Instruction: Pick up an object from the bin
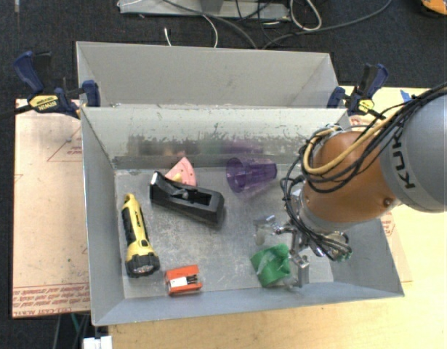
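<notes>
My gripper [285, 251] is low over the bin's front right part, under the orange dome, and stands open. One metal finger [269, 228] shows above a crumpled green thing [270, 265], another finger [301, 270] just right of it. The green thing lies on the bin floor between and slightly left of them; I cannot tell whether they touch it. A clear purple cup [249, 174] lies on its side further back, up and left of the gripper.
A black stapler-like block [188, 200] lies mid-bin with a pink wedge [183, 171] behind it. A yellow torch [136, 236] lies along the left wall. A small orange-red box [183, 281] sits at the front. Bare floor separates the block from the gripper.
</notes>
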You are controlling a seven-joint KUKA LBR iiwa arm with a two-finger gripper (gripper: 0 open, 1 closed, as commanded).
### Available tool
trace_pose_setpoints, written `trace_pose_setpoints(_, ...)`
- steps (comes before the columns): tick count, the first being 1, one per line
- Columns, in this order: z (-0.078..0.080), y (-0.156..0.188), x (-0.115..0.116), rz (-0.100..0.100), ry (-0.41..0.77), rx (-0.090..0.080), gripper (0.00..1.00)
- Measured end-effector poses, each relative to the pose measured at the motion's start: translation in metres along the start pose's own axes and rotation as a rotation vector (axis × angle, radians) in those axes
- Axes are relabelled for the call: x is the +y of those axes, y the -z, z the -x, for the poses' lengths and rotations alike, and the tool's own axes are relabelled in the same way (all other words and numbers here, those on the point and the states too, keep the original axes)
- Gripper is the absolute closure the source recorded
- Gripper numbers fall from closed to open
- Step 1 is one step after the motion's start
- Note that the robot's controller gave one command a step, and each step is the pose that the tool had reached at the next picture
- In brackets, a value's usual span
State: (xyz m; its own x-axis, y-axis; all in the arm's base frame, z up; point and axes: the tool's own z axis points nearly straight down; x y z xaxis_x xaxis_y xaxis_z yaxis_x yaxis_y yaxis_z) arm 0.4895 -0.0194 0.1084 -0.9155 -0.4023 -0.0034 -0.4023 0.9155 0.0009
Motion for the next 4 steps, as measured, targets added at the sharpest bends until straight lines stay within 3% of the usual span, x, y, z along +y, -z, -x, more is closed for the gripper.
trace_pose_setpoints(1, 0.005, -0.024, 0.0, 0.003, -0.095, 0.004, 0.0)
trace_pose_setpoints(2, 0.004, -0.034, -0.005, -0.002, 0.142, -0.006, 0.0)
trace_pose_setpoints(3, 0.006, -0.032, 0.0, 0.004, -0.125, 0.0, 1.0)
trace_pose_setpoints(4, 0.006, -0.032, 0.0, 0.004, -0.125, 0.0, 1.0)
